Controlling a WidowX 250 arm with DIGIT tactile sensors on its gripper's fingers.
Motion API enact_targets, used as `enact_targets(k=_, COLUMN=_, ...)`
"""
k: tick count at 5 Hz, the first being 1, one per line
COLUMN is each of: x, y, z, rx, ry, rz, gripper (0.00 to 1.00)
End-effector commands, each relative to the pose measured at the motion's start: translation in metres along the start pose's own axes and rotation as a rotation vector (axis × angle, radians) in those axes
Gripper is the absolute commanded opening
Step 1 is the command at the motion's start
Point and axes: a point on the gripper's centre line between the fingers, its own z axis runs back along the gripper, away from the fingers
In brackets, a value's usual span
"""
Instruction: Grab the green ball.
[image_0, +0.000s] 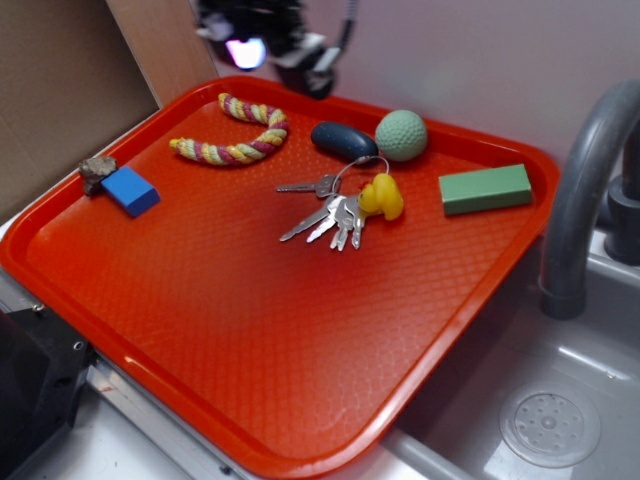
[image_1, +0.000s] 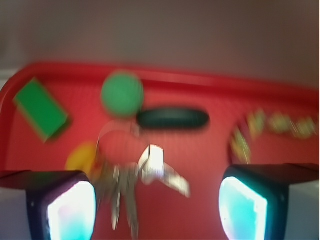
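Claw (image_1: 157, 210) wide, holding nothing; green ball (image_1: 122, 93) ahead, well apart, just beside dark oval (image_1: 172, 119).

Sage-green dimpled ball (image_0: 402, 135); red tray (image_0: 250, 330); red-yellow striped rope (image_0: 235, 135); blue block (image_0: 130, 190).

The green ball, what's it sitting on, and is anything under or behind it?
The green ball rests on the red tray, touching the dark blue oval object. Behind it are only the tray rim and wall. Its contact spot is hidden.

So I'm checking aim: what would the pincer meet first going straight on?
Probably the keys, centred between the open pincer fingers; the green ball lies beyond, slightly left. Blur hides depth.
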Motion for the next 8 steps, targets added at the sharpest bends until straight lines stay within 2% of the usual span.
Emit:
enact_targets(k=1, x=0.065, y=-0.023, z=-0.035, rx=-0.071, ry=-0.096, rz=0.033, gripper=1.0)
enact_targets(k=2, x=0.069, y=-0.038, z=-0.052, rx=-0.162, ry=-0.063, rz=0.028, gripper=1.0)
enact_targets(k=3, x=0.061, y=-0.053, z=-0.056, rx=-0.155, ry=-0.052, rz=-0.019, gripper=1.0)
enact_targets(k=4, x=0.061, y=-0.057, z=-0.057, rx=-0.148, ry=-0.071, rz=-0.073, gripper=0.55)
enact_targets(k=5, x=0.058, y=-0.059, z=-0.057, rx=-0.086, ry=-0.085, rz=-0.081, gripper=0.0)
enact_targets(k=6, x=0.057, y=-0.058, z=-0.056, rx=-0.095, ry=-0.089, rz=-0.082, gripper=0.0)
enact_targets(k=7, x=0.053, y=-0.057, z=-0.055, rx=-0.08, ry=-0.091, rz=-0.093, gripper=0.0)
enact_targets(k=8, x=0.039, y=-0.047, z=-0.035, rx=-0.062, ry=-0.084, rz=-0.09, gripper=0.0)
